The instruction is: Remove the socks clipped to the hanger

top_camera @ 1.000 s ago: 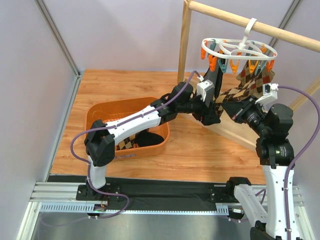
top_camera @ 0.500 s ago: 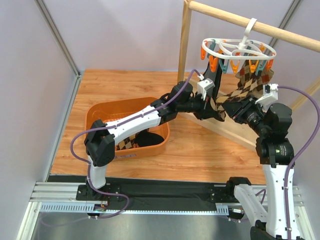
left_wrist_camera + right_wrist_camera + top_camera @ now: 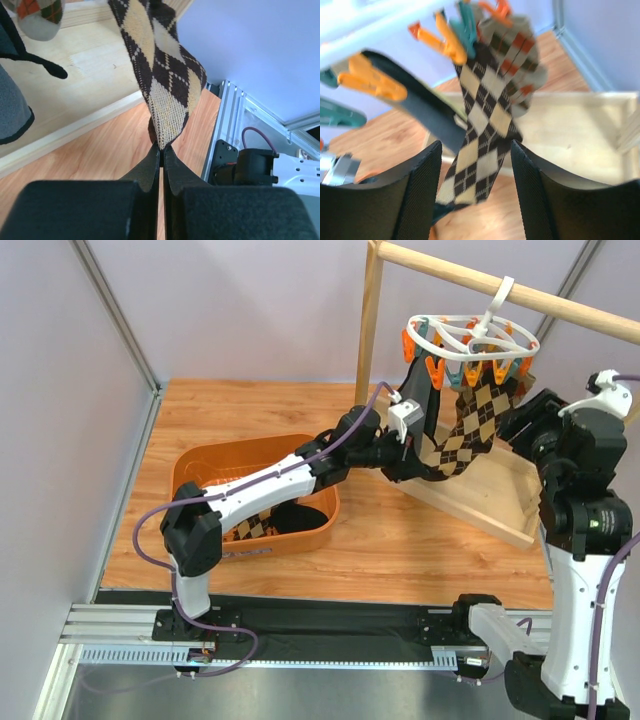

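Observation:
The white ring hanger (image 3: 470, 340) with orange and teal clips hangs from the wooden rail. A brown-and-tan argyle sock (image 3: 470, 425) hangs from its clips, with the lower end pulled to the left. My left gripper (image 3: 432, 470) is shut on that end; in the left wrist view the gripper (image 3: 162, 150) pinches the sock's tip (image 3: 165, 85). My right gripper (image 3: 512, 425) stands open to the right of the sock, holding nothing. In the right wrist view the argyle sock (image 3: 480, 135) hangs beyond the open right gripper (image 3: 476, 165). A dark sock (image 3: 425, 110) hangs beside it.
An orange basket (image 3: 200, 475) at the left holds several socks. The wooden post (image 3: 372, 330) and rail (image 3: 560, 300) carry the hanger, over a wooden base tray (image 3: 500, 495). Another argyle sock with orange diamonds (image 3: 517, 55) hangs behind.
My left gripper has shut on the argyle sock's lower end. My right gripper has let the sock go, opened and drawn back up to the right. The hanger has shifted only slightly.

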### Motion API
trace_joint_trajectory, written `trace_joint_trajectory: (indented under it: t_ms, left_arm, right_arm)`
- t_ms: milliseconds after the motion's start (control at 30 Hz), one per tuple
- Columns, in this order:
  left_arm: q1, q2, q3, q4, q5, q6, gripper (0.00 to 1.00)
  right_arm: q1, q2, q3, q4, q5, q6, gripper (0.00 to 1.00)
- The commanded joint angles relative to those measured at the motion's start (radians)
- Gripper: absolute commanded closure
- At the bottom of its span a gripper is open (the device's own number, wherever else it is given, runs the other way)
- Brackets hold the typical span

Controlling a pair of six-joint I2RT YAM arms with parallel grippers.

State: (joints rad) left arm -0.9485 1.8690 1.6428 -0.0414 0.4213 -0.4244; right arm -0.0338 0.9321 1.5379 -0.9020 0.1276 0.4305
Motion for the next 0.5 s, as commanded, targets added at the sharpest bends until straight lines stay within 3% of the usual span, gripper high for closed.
trace_joint_trajectory:
  t_ms: [0,267,467]
  left_arm:
    - [-0.004,-0.085,-0.014,-0.005,0.010,0.010,1.00]
    - [-0.004,-0.165,-0.080,0.009,0.062,-0.004,1.00]
    - [-0.004,-0.200,-0.101,0.005,0.103,-0.028,1.00]
  right_arm:
    - [0.000,0.080,0.099,-0.002,0.138,-0.113,0.43]
    - [-0.054,0.226,0.264,-0.029,-0.072,-0.207,0.50]
    - [-0.158,0.220,0.222,0.066,-0.212,-0.180,0.60]
